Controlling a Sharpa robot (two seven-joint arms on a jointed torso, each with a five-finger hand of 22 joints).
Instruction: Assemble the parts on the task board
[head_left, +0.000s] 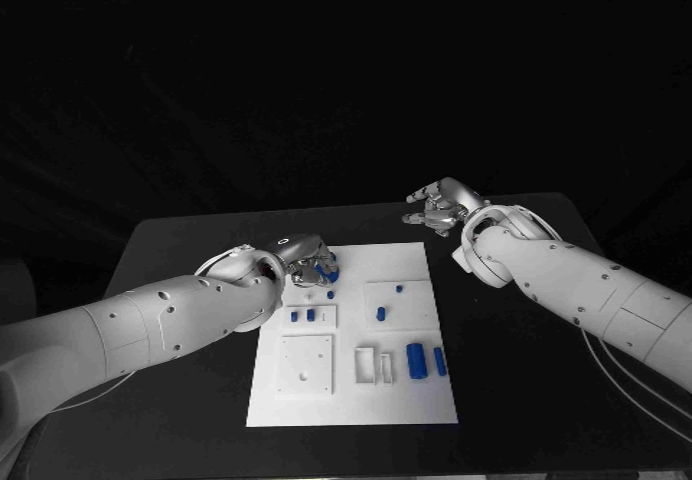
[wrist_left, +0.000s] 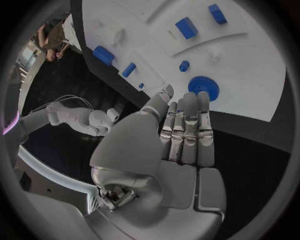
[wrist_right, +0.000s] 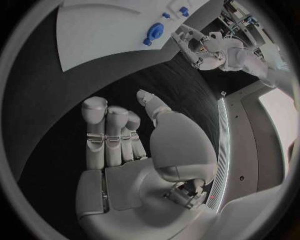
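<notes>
The white task board (head_left: 353, 395) lies mid-table. A blue gear (head_left: 326, 270) sits at its far left corner. My left hand (head_left: 303, 256) hovers at that corner; in the left wrist view its fingers (wrist_left: 187, 125) are straight and hold nothing, their tips right at the gear (wrist_left: 203, 88), and I cannot tell if they touch it. Small blue pieces (head_left: 381, 313) lie mid-board, and two longer ones (head_left: 417, 360) sit near the right edge. My right hand (head_left: 444, 205) is raised over the black table beyond the board's far right corner, with fingers (wrist_right: 106, 135) extended and nothing held.
A square recessed plate (head_left: 307, 362) and white slotted holders (head_left: 372, 365) occupy the board's near half. Two blue pegs (head_left: 302, 315) stand left of centre. Black table (head_left: 534, 400) surrounds the board on all sides.
</notes>
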